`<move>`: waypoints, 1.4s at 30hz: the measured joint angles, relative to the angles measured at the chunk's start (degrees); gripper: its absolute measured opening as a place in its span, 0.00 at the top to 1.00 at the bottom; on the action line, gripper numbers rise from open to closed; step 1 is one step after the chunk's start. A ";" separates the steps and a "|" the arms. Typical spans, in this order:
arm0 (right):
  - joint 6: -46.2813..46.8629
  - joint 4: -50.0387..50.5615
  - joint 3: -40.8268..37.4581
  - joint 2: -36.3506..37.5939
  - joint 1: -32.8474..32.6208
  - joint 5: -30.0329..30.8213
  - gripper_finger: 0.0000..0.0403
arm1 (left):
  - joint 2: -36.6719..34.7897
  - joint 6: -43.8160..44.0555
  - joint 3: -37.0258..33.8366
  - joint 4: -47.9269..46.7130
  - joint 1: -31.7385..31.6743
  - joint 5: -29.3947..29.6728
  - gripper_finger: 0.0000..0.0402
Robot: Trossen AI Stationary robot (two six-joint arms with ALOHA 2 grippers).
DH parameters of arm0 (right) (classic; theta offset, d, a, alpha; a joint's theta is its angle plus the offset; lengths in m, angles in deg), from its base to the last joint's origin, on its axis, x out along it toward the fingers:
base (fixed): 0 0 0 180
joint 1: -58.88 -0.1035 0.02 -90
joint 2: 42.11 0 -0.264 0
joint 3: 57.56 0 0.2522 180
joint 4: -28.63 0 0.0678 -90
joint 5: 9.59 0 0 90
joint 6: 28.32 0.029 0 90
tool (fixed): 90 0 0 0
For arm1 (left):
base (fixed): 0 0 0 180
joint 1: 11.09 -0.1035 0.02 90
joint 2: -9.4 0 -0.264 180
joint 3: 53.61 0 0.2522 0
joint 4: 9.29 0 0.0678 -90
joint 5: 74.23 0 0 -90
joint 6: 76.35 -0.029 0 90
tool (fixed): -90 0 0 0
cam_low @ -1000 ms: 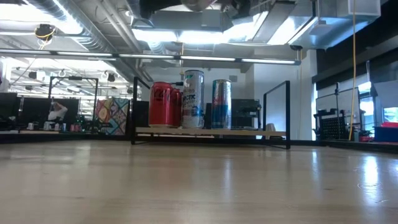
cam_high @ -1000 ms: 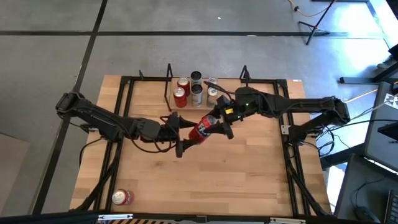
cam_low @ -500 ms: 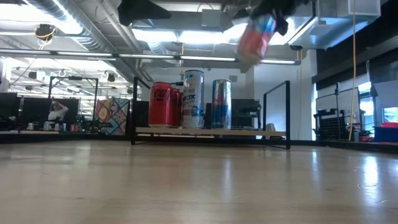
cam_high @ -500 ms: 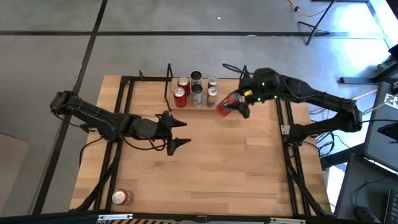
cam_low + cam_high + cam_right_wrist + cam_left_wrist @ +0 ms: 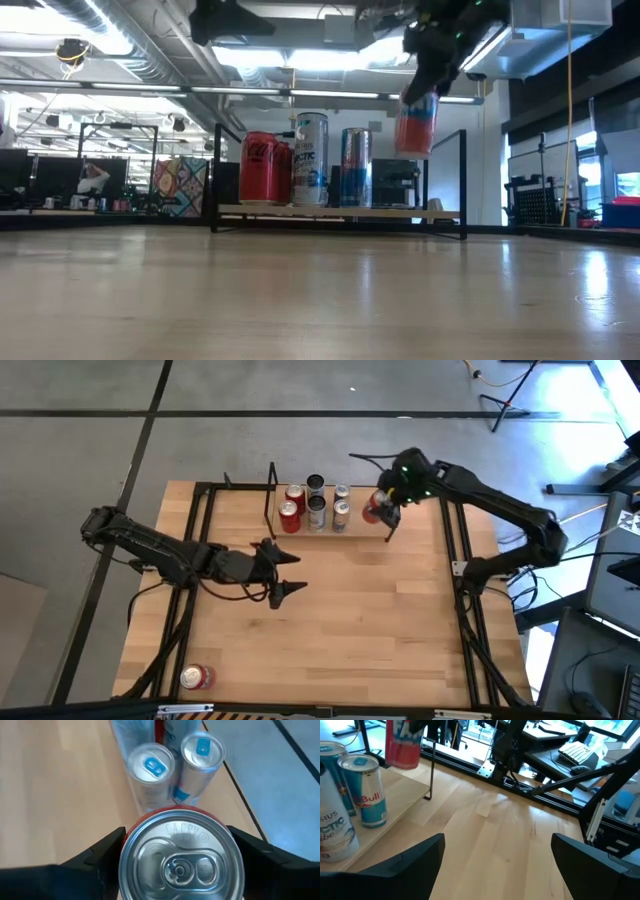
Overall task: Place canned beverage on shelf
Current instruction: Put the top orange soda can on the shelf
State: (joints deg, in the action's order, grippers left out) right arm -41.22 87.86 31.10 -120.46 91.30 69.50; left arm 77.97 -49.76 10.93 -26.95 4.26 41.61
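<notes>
- Wooden surface [image 5: 330, 620] under ceiling lights carried the shelf [image 5: 330, 532] at its far edge, cans already standing on it.
- A red canned beverage [image 5: 415, 124] hung upright in the air over the shelf's open right end, just beside the blue-and-silver can [image 5: 356, 167], not touching the board.
- The right pincer [image 5: 385, 507] was clamped on its sides, lid up toward the wrist camera.
- A second earlier that can lay tilted mid-surface between both arms; it had since swung down and across to the shelf, so the handover looked finished and only lowering and release seemed left.
- The left pincer [image 5: 282, 574] waited mid-surface, jaws spread wide and empty.
- Another red can [image 5: 196, 677] lay near the front left corner.
</notes>
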 joint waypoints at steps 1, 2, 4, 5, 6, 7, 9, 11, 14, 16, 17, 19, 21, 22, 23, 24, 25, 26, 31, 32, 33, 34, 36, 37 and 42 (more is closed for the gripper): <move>-0.97 0.17 0.69 -1.53 0.05 0.05 0.30 | 0.00 0.02 0.00 0.01 -0.15 0.00 0.12; -2.05 0.21 1.48 -3.13 0.11 0.15 0.30 | 0.00 0.02 0.00 -0.01 -0.34 0.00 0.12; -4.99 0.26 3.41 -6.01 0.37 0.26 0.30 | 0.02 0.13 0.00 -0.01 -0.67 -0.02 0.12; -6.63 0.65 4.32 -7.55 0.36 0.73 0.31 | 0.02 0.30 0.00 -0.01 -0.78 0.00 0.12; -8.20 1.24 5.07 -9.02 0.32 1.63 0.31 | 0.02 0.36 0.00 0.03 -0.88 0.00 0.12; -9.29 1.94 5.58 -10.39 0.45 2.28 0.31 | 0.02 0.37 -0.01 0.06 -0.96 0.00 0.12; -10.83 3.06 5.96 -12.91 1.09 1.80 0.31 | 0.04 0.45 -0.04 0.23 -0.99 0.00 0.12; -11.96 2.79 6.00 -14.72 1.67 0.94 0.31 | 0.02 1.16 -0.04 0.23 -0.99 0.00 0.12; -13.05 2.62 6.14 -16.92 2.54 -0.19 0.30 | 0.04 1.57 -0.04 0.19 -0.99 0.00 0.12; -13.28 2.48 6.09 -18.07 3.47 -1.67 0.31 | 0.04 1.57 -0.04 0.14 -0.99 0.00 0.12; -13.36 2.02 6.07 -18.40 3.69 -2.49 0.31 | 0.04 1.57 -0.04 0.12 -0.99 0.00 0.12; -13.90 0.28 6.09 -18.51 4.44 -2.85 0.31 | 0.04 1.57 -0.04 0.12 -0.99 0.00 0.12; -14.55 -0.28 6.14 -18.61 4.84 -3.05 0.31 | 0.04 1.57 -0.04 0.06 -0.99 0.02 0.12; -14.81 -0.05 6.12 -18.69 5.19 -2.99 0.30 | 0.04 1.55 -0.06 0.06 -0.99 0.02 0.12; -15.30 0.10 6.11 -18.77 5.46 -3.04 0.30 | 0.04 1.47 -0.07 0.01 -0.99 0.02 0.12; -15.76 0.07 6.09 -18.77 5.62 -3.09 0.29 | 0.04 1.44 -0.07 -0.01 -0.99 0.07 0.12; -15.90 -0.06 6.09 -18.77 5.64 -3.21 0.29 | 0.04 1.41 -0.07 -0.01 -0.99 0.19 0.12; -15.98 -0.16 6.09 -18.77 5.64 -3.38 0.29 | 0.04 1.39 -0.07 -0.01 -0.99 0.31 0.12; -16.33 -0.77 6.09 -18.77 5.92 -6.76 0.30 | 0.04 1.41 -0.07 -0.01 -0.99 0.39 0.12; -16.51 -1.07 6.09 -18.77 5.90 -6.74 0.29 | 0.04 1.41 -0.07 0.00 -0.99 0.40 0.12; -16.75 -0.99 6.09 -18.77 5.85 -6.69 0.29 | 0.04 1.40 -0.07 -0.01 -0.99 0.42 0.12; -16.83 -0.67 6.09 -18.77 5.85 -6.69 0.29 | 0.04 1.39 -0.07 0.00 -0.99 0.42 0.12; -17.30 -0.70 6.09 -19.05 5.85 -6.70 0.29 | 0.04 1.39 -0.07 -0.01 -0.99 0.44 0.12; -17.47 -0.85 6.09 -19.30 5.85 -6.72 0.29 | 0.04 1.39 -0.07 0.02 -0.99 0.46 0.12; -17.63 -0.63 6.03 -20.96 5.85 -6.51 0.29 | 0.04 1.41 -0.07 0.03 -0.99 0.50 0.12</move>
State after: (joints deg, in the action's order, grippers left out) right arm -58.85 87.23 37.13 -141.42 97.16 62.99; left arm 78.02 -48.34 10.87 -26.92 3.28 42.11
